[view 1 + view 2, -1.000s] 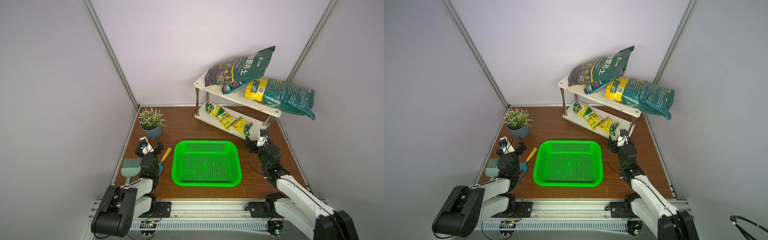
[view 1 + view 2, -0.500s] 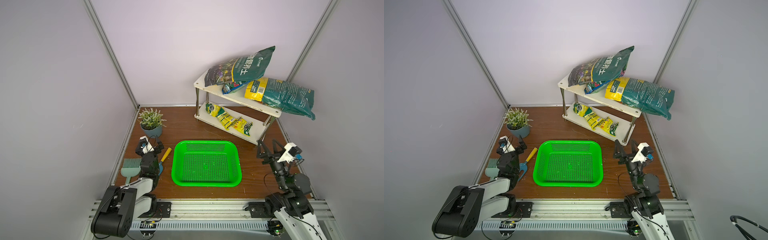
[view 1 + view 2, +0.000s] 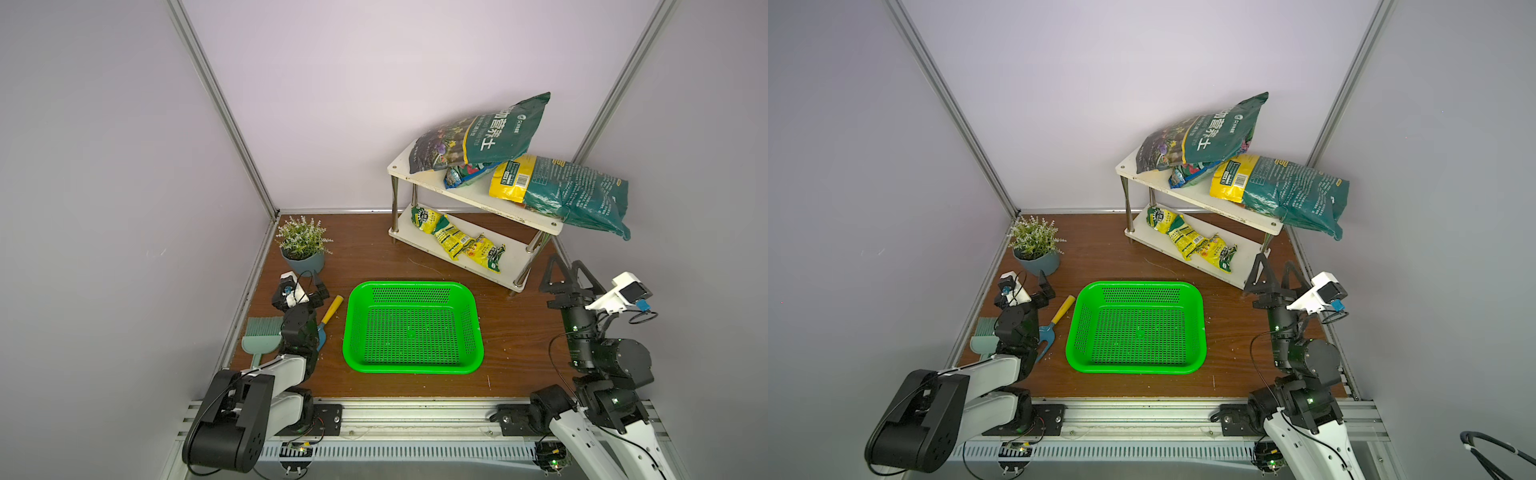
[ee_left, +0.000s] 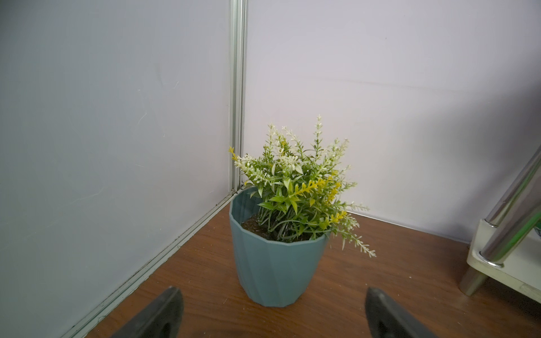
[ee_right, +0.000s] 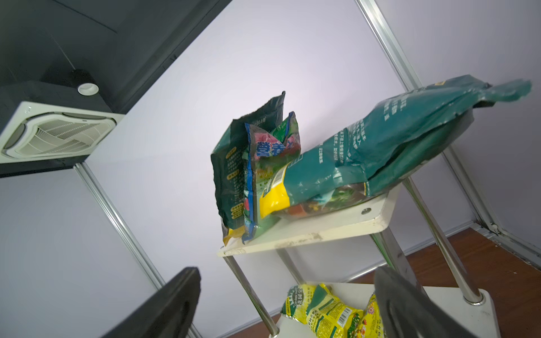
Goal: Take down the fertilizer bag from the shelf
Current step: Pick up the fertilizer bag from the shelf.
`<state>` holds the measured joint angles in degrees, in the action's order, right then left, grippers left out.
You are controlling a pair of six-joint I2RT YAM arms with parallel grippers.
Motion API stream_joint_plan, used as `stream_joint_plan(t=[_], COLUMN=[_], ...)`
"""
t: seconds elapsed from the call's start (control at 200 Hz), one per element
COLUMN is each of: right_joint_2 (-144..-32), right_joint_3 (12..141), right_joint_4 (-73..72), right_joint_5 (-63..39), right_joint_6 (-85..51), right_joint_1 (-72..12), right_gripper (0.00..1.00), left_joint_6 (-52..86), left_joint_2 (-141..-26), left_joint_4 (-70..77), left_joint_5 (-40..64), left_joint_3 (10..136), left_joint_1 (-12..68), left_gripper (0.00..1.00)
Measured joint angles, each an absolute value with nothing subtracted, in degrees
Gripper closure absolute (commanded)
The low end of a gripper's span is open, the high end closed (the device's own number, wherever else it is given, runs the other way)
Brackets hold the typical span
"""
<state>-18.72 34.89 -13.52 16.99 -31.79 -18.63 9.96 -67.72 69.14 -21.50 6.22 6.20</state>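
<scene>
Pulled back from the shelf's lower corner, the right gripper [image 3: 566, 266] now stands raised over the front right of the brown wooden table [image 3: 374, 257], its black fingers [image 5: 172, 304] spread wide and empty. The left gripper [image 3: 305, 291] has not moved, its fingers likewise apart, facing the teal faceted pot of artificial greenery [image 4: 278, 263]. Between the arms sits the bright green perforated plastic basket [image 3: 411, 284]. Beyond it stands the two-tier shelf of white boards on chrome legs [image 3: 424, 178]. The large teal-and-yellow plastic fertilizer bag [image 3: 573, 195] lies on the top board with its teal end overhanging the right edge, above and beyond the right fingertips and well apart from them. Its yellow end carries a barcode, and the small print is unreadable. A dark green bag [image 3: 482, 137] leaning beside it shows large white characters, 营养土, with a small blue-edged packet [image 5: 272, 152] between the two. Yellow-green packets [image 3: 457, 241] lie on the lower board.
</scene>
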Motion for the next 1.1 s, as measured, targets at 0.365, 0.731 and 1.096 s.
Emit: stream_joint_plan(t=[0.365, 0.731, 1.096], right_joint_2=[-49.1, -69.8, -63.8], right_joint_3=[66.5, 87.9, 87.4], right_joint_4=[-12.6, 3.4, 8.1], right_joint_5=[-1.9, 8.9, 10.5], right_joint_6=[-33.7, -26.5, -24.4], right_joint_1=[-22.7, -32.7, -32.6], right_gripper=[0.05, 0.11, 0.10], left_joint_6=[10.1, 10.1, 8.5], left_joint_2=[-68.4, -68.6, -60.8], left_joint_4=[69.1, 69.1, 49.5], left_joint_5=[-19.4, -17.8, -7.0], left_joint_3=[7.0, 7.8, 27.0], left_joint_1=[6.2, 6.2, 18.7], left_gripper=[0.00, 0.00, 0.00])
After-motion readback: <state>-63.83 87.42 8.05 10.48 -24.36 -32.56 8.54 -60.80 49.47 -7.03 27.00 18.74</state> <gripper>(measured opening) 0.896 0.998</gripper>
